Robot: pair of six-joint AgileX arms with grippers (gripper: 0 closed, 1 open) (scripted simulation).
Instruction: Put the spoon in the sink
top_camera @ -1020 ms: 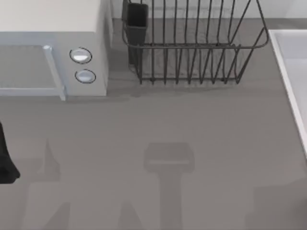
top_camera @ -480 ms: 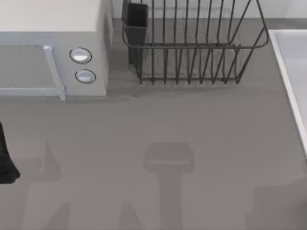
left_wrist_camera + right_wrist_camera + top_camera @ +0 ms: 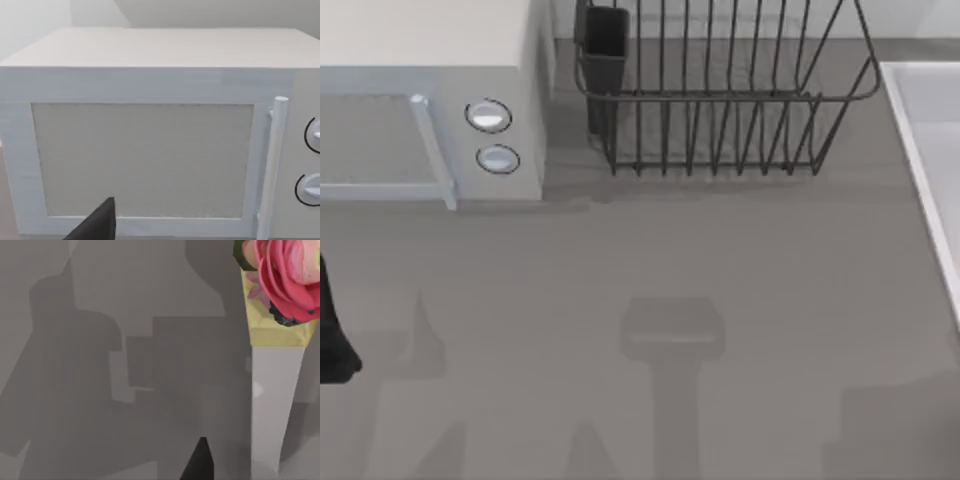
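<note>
The spoon is out of view. The sink (image 3: 920, 168), a pale basin with a raised light rim, runs along the table's right edge in the top view, cut off by the frame. A dark part of my left arm (image 3: 332, 335) rests at the table's far left edge. In the left wrist view a dark tip of my left gripper (image 3: 97, 225) points at the front of the white microwave (image 3: 145, 155). A dark tip of my right gripper (image 3: 198, 460) hangs over bare grey tabletop in the right wrist view.
A white microwave (image 3: 430, 100) stands at the back left. A dark wire dish rack (image 3: 720, 90) with a dark cup (image 3: 605, 40) sits at the back middle. A white vase (image 3: 275, 410) with pink flowers (image 3: 287, 275) stands close to my right gripper.
The shadow at the table's front right has crept slightly to the left. Nothing else has moved.
</note>
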